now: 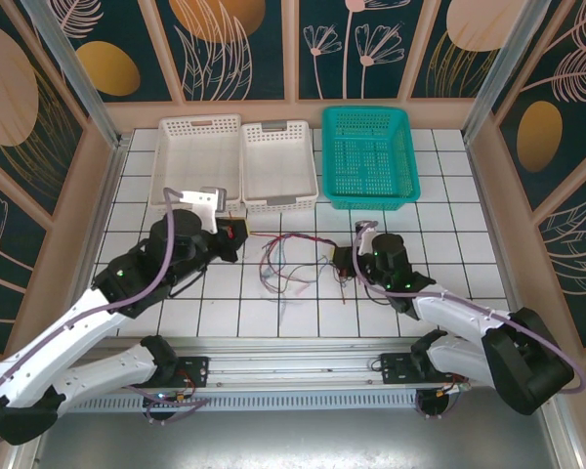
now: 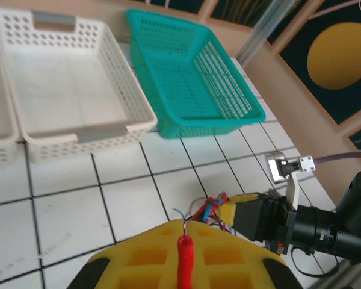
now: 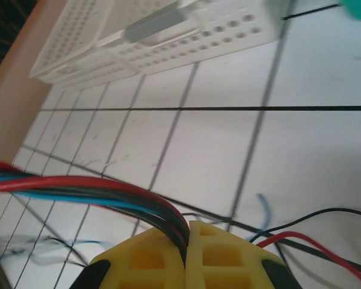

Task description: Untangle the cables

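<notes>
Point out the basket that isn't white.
The teal basket, rightmost of the three in the far row. The left white basket and the middle white basket beside it are both white plastic; it alone is teal mesh.

Cables (image 3: pixel 78 189) wear smooth, glossy plastic insulation. Pads (image 3: pixel 147 262) of the right claw (image 3: pixel 186 238) look matt yellow. Beside the teal plastic basket (image 1: pixel 367 201), the white-tiled bench (image 1: pixel 449 244) looks smooth.

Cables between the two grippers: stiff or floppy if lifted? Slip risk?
Probably floppy: the cables lie in loose loops on the table. Likely light: thin strands. Could slip: the right gripper pinches several at once.
</notes>
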`<state>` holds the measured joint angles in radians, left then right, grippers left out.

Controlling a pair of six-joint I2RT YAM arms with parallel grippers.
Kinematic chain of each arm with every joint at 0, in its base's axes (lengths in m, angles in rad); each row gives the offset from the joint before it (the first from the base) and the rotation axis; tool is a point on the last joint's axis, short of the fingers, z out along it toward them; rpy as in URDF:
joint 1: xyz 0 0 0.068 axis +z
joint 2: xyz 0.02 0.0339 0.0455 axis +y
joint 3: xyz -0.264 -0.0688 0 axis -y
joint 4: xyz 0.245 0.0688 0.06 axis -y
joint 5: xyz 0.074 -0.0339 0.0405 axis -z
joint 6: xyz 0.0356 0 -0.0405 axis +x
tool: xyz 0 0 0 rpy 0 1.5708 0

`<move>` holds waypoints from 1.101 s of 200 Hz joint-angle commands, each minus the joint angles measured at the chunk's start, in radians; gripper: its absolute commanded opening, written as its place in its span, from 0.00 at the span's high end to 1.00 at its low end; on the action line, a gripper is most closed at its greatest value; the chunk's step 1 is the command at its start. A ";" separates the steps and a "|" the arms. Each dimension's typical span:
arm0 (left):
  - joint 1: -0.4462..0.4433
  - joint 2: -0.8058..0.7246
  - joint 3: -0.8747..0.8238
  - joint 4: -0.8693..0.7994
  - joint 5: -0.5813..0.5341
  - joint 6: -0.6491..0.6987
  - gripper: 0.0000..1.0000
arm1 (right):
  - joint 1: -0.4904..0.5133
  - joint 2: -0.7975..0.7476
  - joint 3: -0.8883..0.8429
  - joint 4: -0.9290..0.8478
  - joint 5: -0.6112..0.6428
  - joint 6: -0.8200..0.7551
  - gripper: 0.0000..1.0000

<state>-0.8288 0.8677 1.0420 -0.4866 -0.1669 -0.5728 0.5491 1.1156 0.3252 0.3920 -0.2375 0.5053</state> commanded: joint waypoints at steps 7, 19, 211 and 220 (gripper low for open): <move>0.018 -0.069 0.108 -0.054 -0.141 0.072 1.00 | -0.078 0.053 -0.038 -0.166 0.110 0.070 1.00; 0.019 -0.072 0.125 -0.074 -0.167 0.080 1.00 | -0.087 0.073 -0.029 -0.180 0.130 0.083 1.00; 0.018 -0.079 0.368 -0.332 -0.550 0.223 1.00 | -0.226 0.008 -0.023 -0.330 0.311 0.272 1.00; 0.018 -0.079 0.361 -0.330 -0.568 0.237 1.00 | -0.247 -0.045 -0.026 -0.371 0.331 0.292 1.00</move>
<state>-0.8333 0.8593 1.3037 -0.8410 -0.4217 -0.4057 0.4297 1.1114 0.3721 0.3836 -0.2916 0.6983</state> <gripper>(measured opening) 0.041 0.046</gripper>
